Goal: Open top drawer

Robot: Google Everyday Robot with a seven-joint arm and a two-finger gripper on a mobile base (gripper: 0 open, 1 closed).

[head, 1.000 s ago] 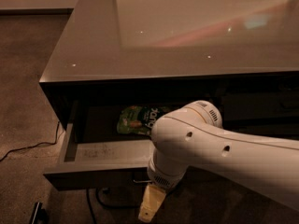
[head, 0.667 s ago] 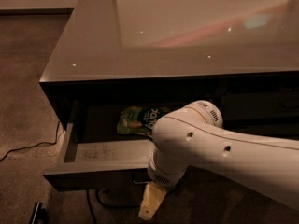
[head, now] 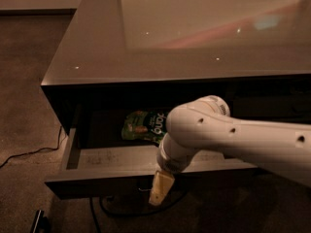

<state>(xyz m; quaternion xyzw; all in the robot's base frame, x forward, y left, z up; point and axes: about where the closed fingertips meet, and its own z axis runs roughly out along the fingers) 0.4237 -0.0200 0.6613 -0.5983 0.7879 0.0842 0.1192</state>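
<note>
- Since a second ago the white arm [head: 233, 140] has moved slightly, carrying the gripper [head: 161, 188] a little way toward the drawer's front. The top drawer [head: 92, 160] and what lies in it have not shifted.
- Behind and above the gripper stands the dark cabinet [head: 97, 57], its glossy top catching pale reflections.
- The top drawer is pulled well out from under that top. Its grey inner tray sits just above and behind the gripper, and its dark front panel runs out to either side.
- The arm reaches in from the right edge of the view, bends over the drawer's front lip and covers part of the tray.
- A green snack packet [head: 143, 125] lies at the back of the tray, above the gripper and partly hidden by the arm.
- The gripper hangs before the front panel, pointing down toward the floor. It grips nothing, but whether it is open or closed cannot be told.
- A thin cable [head: 29, 153] trails over the carpet well to the gripper's left in the view.
</note>
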